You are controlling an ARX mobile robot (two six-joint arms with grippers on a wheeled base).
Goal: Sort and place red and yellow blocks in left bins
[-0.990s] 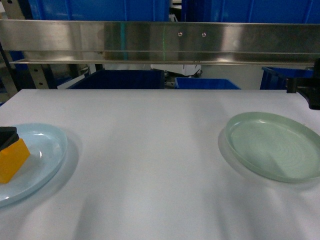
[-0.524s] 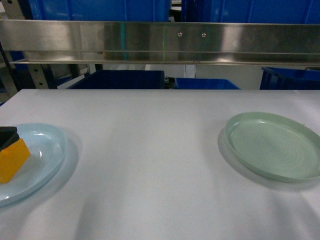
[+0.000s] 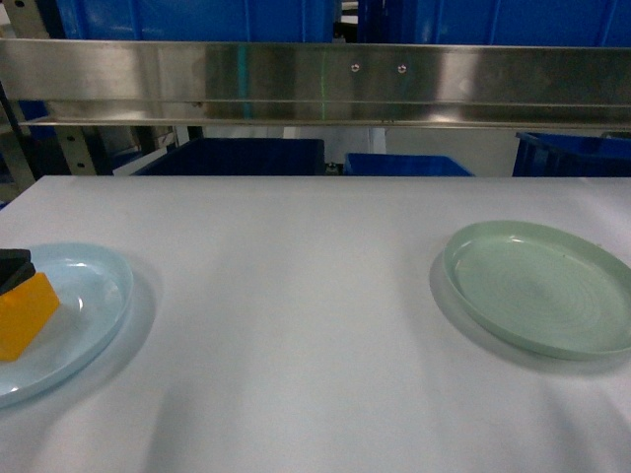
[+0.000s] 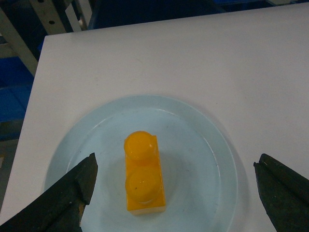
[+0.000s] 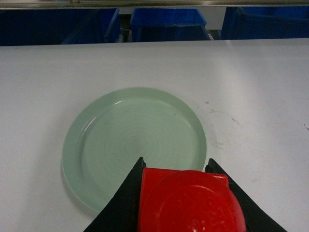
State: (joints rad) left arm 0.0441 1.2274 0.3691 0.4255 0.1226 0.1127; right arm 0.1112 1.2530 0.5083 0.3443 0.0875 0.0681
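Quick update, head view first: no sign any more of the dark arm piece seen a second back at the far right edge. Reads as the right arm pulled out of that shot with its load. Nothing else different there, same two plates sitting on the worktop point(image 3: 296, 296).

Right wrist view: right claw point(image 5: 176, 164) clamped on the red block point(image 5: 188, 203), black fingers hugging it on both sides. Hanging over the near rim of the green plate point(image 5: 72, 145), which looks bare otherwise. So red is picked, just not delivered yet. Blue bins point(image 3: 237, 156) visible past the far edge of the worktop, well apart from the claw.

Left side: left claw point(image 4: 175, 163) spread wide and holding nothing. Yellow block point(image 4: 143, 176) lying flat on the pale blue plate point(image 4: 203, 140), two studs up, long side running near to far. Sits between the two fingers point(image 4: 72, 193) but closer to the left one, not touching either as far as can be told. In the head view, tucked at the far left edge with a black fingertip right beside it.

Guessing the yellow grab comes next: needs a small shift left to centre on it, then down and squeeze. Glossy plastic, so probably slippery if pinched off-centre.
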